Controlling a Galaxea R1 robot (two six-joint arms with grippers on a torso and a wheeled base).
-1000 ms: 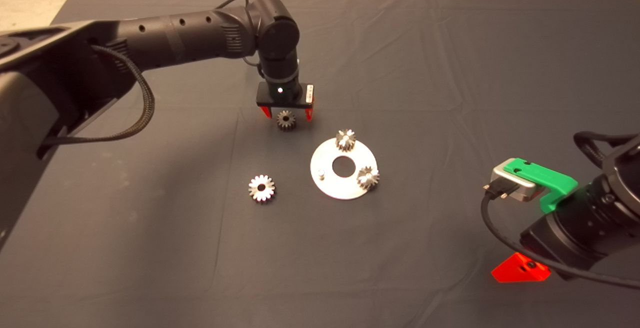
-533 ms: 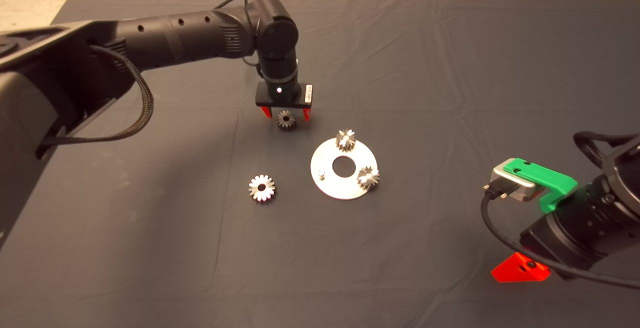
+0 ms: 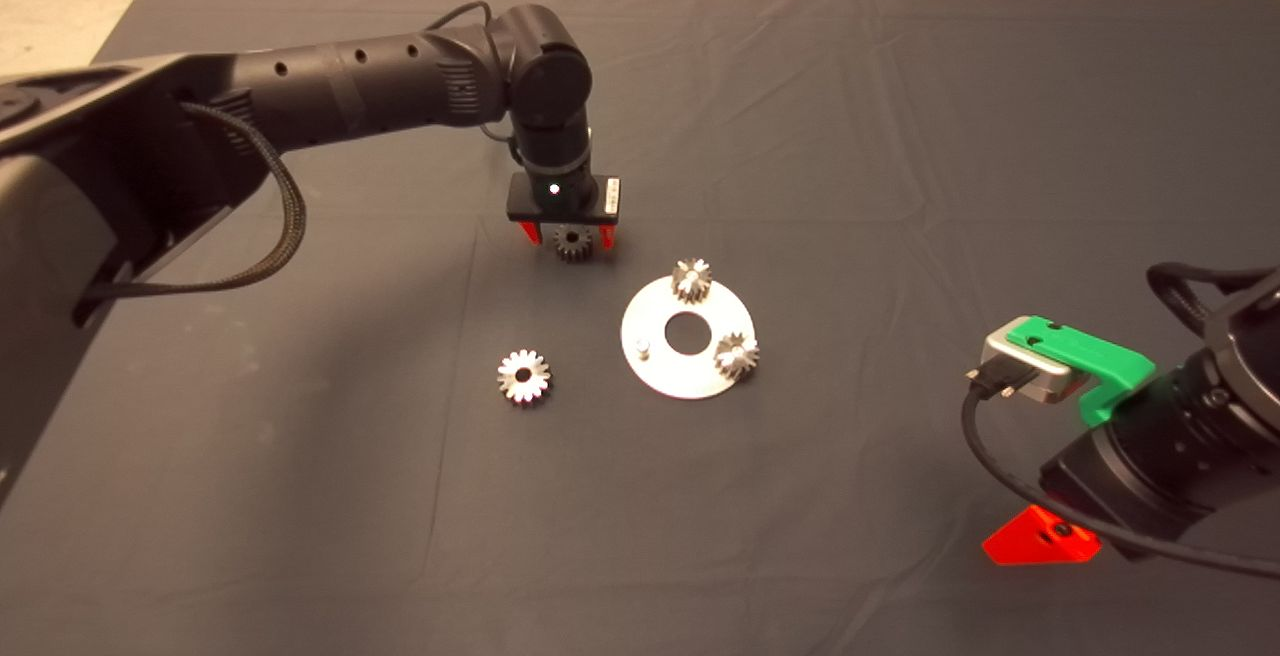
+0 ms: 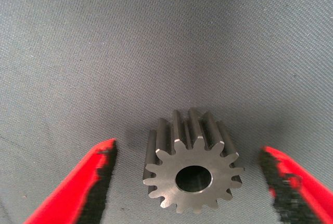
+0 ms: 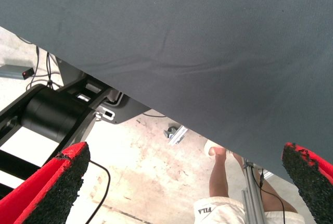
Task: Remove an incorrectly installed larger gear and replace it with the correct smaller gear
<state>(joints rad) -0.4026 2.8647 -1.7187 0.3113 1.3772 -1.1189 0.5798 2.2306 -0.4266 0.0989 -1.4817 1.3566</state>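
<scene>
The smaller gear [image 3: 573, 242], upper centre, is straddled by the left gripper [image 3: 567, 233], fingers [image 4: 88, 182] apart; closing is needed next. The right gripper [image 3: 1040, 536] is parked lower right, fingers spread.

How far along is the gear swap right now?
Removal looks done: the larger gear lies loose on the mat, and one pin on the silver plate stands bare beside two mounted gears. In hand: the left pincer is open around the smaller gear, fingers not touching it. Left: grasp it and seat it on the pin. The right pincer waits at the lower right.
</scene>
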